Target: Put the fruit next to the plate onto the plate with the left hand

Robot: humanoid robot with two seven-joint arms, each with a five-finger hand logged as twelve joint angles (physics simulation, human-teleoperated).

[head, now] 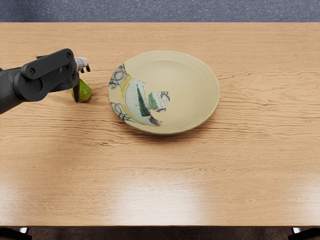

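Found the green fruit [84, 93] lying on the table [240, 165], just beside the left rim of the plate [192, 82], not on it. Saw the left hand [80, 65] right over the fruit, mostly hidden; could not tell whether clamped or apart.

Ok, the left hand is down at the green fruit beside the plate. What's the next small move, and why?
I'd probably firm up the grasp before any lift. The left hand is right at the green fruit, which appears to sit on the table just left of the plate, but the forearm hides whether it is actually gripped.
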